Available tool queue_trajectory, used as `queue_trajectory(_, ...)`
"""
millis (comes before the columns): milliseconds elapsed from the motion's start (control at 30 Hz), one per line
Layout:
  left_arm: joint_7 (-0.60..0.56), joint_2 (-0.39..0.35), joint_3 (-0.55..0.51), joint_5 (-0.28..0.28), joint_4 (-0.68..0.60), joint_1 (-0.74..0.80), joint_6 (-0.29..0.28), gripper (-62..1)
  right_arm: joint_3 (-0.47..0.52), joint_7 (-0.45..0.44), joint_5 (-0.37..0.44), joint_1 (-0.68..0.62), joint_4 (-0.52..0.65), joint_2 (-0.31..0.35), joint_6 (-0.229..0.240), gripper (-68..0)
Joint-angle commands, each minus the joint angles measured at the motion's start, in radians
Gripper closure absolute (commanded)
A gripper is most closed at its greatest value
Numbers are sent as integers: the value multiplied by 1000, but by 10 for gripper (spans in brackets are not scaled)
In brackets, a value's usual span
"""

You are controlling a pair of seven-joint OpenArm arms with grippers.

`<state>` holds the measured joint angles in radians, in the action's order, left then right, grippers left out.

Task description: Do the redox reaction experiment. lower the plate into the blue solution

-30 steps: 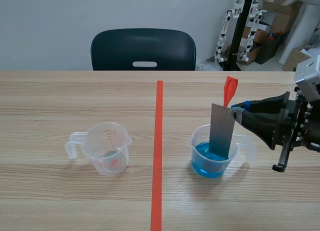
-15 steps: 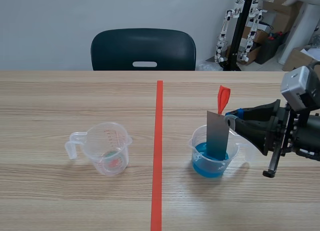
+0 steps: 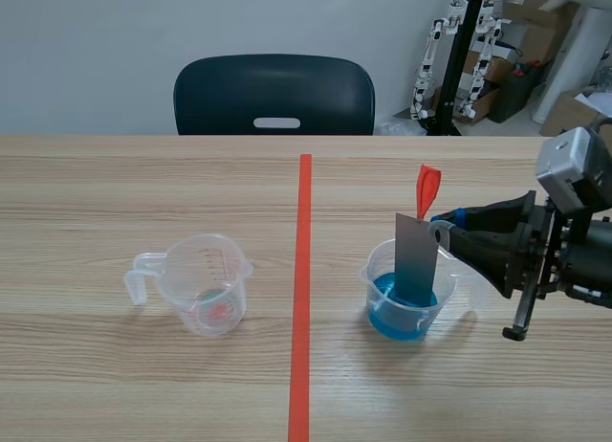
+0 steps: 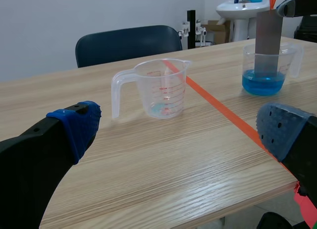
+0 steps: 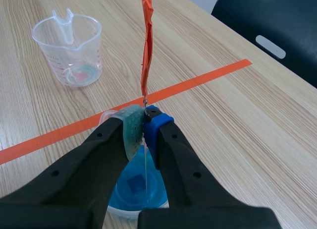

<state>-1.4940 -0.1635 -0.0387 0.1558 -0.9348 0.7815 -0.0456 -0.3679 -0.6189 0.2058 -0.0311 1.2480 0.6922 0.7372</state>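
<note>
Step in hand: lowering the plate into the blue solution. It looks finished.

- The right claw (image 3: 442, 224) is pinching the plate (image 3: 418, 255) shut at its top edge, just under the orange tag (image 3: 427, 188) standing at 12 o'clock from the grip. The right wrist view is showing the plate edge-on (image 5: 145, 164) between the pads.
- The plate is hanging nearly upright inside the plastic cup (image 3: 449, 287), with its lower end sitting below the rim and in the blue solution (image 3: 387, 320). I cannot tell whether it is touching the cup's bottom.
- The cup is standing at 3 o'clock from the tape line (image 3: 302, 289). The empty measuring cup (image 3: 206, 284) is standing at 9 o'clock from the line, well apart.
- The left claw (image 4: 178, 130) is hanging wide open with nothing between its fingers, the empty measuring cup at its 12 o'clock.

Next move, as judged: holding still, keeping the plate upright and off the cup's wall. The cup looks light, so a sideways push could be tipping it. The grip should be opening only once the plate is resting on the bottom or leaning on the rim.
</note>
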Motion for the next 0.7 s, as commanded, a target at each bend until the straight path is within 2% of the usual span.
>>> queue_trajectory(0, 0, 2, -3, -5, -13, 8, -2, -623, -1, 4, 6, 14, 5, 11, 8, -6)
queue_trajectory(500, 0, 2, -3, -5, -13, 7, -2, -623, -2, 11, 6, 14, 5, 12, 8, -6)
queue_trajectory(667, -36, 2, -3, -5, -13, 8, -2, -623, -2, 11, 6, 14, 5, 14, 8, -6)
